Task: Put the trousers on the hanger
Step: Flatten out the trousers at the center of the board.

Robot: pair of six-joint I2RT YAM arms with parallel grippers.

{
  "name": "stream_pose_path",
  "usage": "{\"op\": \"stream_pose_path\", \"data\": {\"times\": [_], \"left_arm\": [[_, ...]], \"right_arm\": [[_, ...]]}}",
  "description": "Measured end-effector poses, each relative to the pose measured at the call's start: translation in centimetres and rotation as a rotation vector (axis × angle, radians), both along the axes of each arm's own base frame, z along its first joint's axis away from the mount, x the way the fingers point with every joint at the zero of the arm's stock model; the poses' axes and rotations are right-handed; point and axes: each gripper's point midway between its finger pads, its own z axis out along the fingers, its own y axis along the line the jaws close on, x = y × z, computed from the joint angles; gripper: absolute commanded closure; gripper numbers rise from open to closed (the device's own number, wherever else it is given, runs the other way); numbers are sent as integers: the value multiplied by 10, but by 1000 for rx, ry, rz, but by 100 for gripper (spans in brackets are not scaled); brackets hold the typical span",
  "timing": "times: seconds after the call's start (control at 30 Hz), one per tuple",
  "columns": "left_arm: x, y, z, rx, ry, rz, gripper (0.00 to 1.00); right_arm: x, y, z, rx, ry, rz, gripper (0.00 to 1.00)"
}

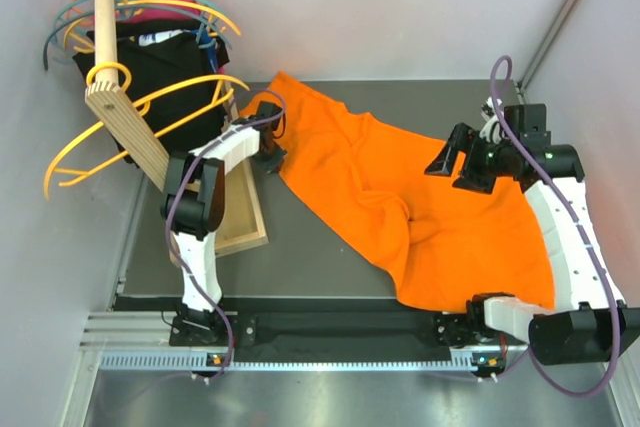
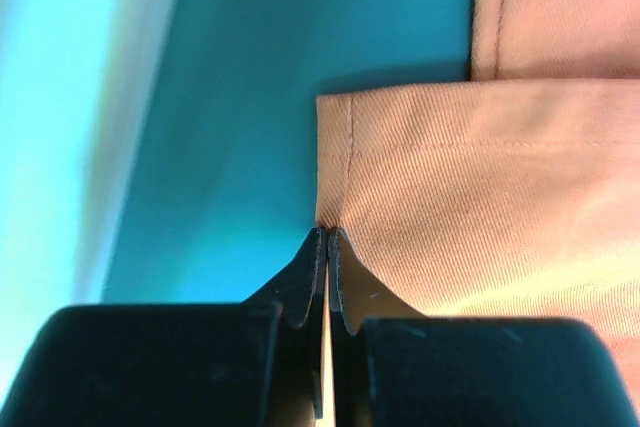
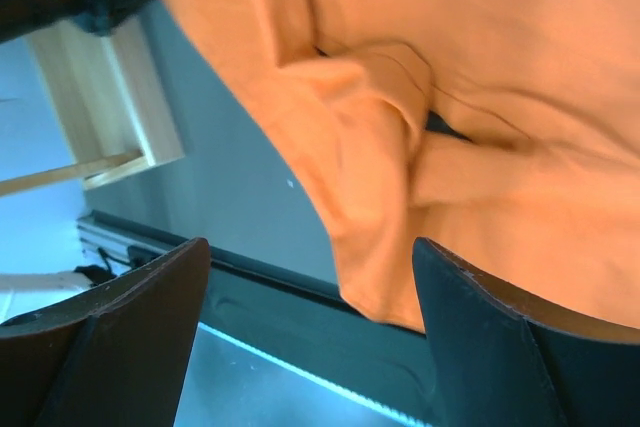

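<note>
Orange cloth covers much of the dark table point(image 1: 300, 257): the trousers point(image 1: 400, 207) lie flat and a little wrinkled, running in a diagonal from the far edge, left of its middle, down to the near right corner. The left gripper point(image 1: 270, 152) is at the far left end of the trousers. In the left wrist view its fingers point(image 2: 312, 267) are pressed together and pinch the stitched corner of the hem. The right gripper point(image 1: 455, 169) hangs over the trousers near the right edge of the table, its fingers point(image 3: 150, 317) spread wide and grasping nothing. The hanger point(image 1: 110, 74) is not on the table. It hangs by its ring on the wooden pole point(image 1: 103, 17) beyond the far left corner, beside black garments point(image 1: 160, 57), well apart from the trousers.
</note>
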Motion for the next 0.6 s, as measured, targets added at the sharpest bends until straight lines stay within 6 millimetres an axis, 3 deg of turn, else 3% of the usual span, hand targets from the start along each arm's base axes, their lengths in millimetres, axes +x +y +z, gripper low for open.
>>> {"op": "stream_pose_path", "data": {"times": [0.17, 0.4, 0.5, 0.6], "left_arm": [[2, 12, 37, 68, -77, -6, 100], [-5, 32, 136, 116, -295, 19, 100], [-11, 48, 152, 184, -330, 45, 100], [-16, 67, 154, 271, -329, 63, 100]], "right_arm": [[-15, -24, -7, -114, 90, -97, 18], [-38, -57, -26, -214, 219, -268, 18], [-51, -77, -40, -237, 280, -361, 19], [-62, -96, -54, -253, 339, -443, 22]]}}
